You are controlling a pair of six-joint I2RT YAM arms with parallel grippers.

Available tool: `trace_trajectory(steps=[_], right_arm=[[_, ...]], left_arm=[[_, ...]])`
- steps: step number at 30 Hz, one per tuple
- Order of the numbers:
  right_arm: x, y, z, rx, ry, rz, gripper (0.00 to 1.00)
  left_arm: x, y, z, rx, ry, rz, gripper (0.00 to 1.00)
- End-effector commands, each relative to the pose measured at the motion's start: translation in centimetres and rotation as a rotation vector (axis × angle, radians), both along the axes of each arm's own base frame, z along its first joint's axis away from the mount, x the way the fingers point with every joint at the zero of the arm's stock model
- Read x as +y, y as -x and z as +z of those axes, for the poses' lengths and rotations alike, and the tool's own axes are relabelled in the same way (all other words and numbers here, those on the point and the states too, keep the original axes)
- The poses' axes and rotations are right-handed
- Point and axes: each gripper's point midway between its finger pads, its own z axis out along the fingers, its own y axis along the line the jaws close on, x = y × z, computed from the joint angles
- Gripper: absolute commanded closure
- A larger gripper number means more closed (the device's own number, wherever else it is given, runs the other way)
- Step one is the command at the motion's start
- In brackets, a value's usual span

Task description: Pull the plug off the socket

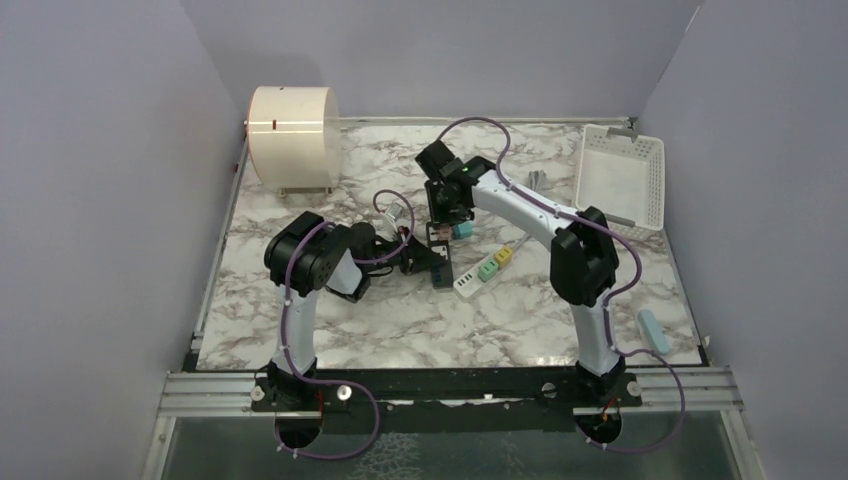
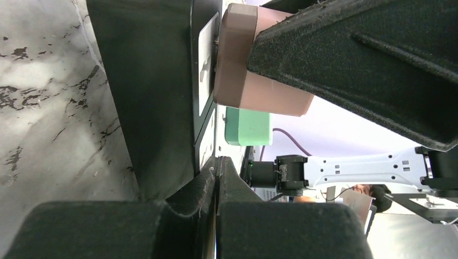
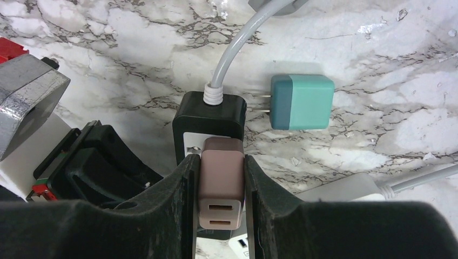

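The right gripper (image 3: 220, 175) is shut tight on the small brownish-pink plastic plug (image 3: 220, 202). One black finger (image 3: 175, 208) presses on each side of it. The plug sits on the white face of the black power strip (image 3: 211, 116), at the end near the strip's grey cord (image 3: 236, 51). From the left wrist view the plug looks right up against the socket, but I cannot tell if its pins are all the way in.

The left gripper (image 2: 217, 175) has its two fingers pushed together with no gap. Its tips are over the top of the black power strip.

A blue-green square plug (image 3: 301, 101) lies flat on the white marble table (image 3: 378, 65), just beside the black strip, with its pins pointing at the strip. A long white power strip (image 1: 478, 275) lies near, with a green plug (image 1: 487, 269) and a yellow plug (image 1: 504, 256) in it.
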Motion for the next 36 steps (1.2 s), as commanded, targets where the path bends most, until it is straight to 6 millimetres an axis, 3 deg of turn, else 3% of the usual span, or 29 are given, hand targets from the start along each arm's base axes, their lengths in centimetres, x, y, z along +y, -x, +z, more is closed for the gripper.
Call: trace_trajectory(steps=[1,6,14,17,23,27,36], right_arm=[[1.7,0.5,3.4,-0.028,-0.054,0.060,0.99],[-1.1,-0.5,1.4,-0.035,0.130,-0.063,0.99],[-2.2,-0.7,0.0,-0.061,0.226,-0.129,0.99],[-1.0,-0.5,0.1,-0.046,0.163,-0.099,0.99],[4.5,2.0,0.6,0.053,-0.135,0.112,0.99],[5.8,2.8,1.1,0.076,-0.206,0.171,0.99],[-0.5,0.1,1.0,-0.066,0.111,-0.063,0.99]], left_arm=[[1.5,0.0,-5.4,0.146,-0.140,0.091,1.00],[1.5,0.0,-5.6,0.154,-0.142,0.091,1.00],[1.5,-0.2,-5.6,0.165,-0.138,0.098,1.00],[1.5,-0.2,-5.6,0.171,-0.137,0.100,1.00],[1.4,-0.4,-5.7,0.177,-0.136,0.105,1.00],[1.5,-0.4,-6.0,0.186,-0.145,0.111,1.00],[2.2,-0.6,-6.9,0.214,-0.202,0.158,1.00]])
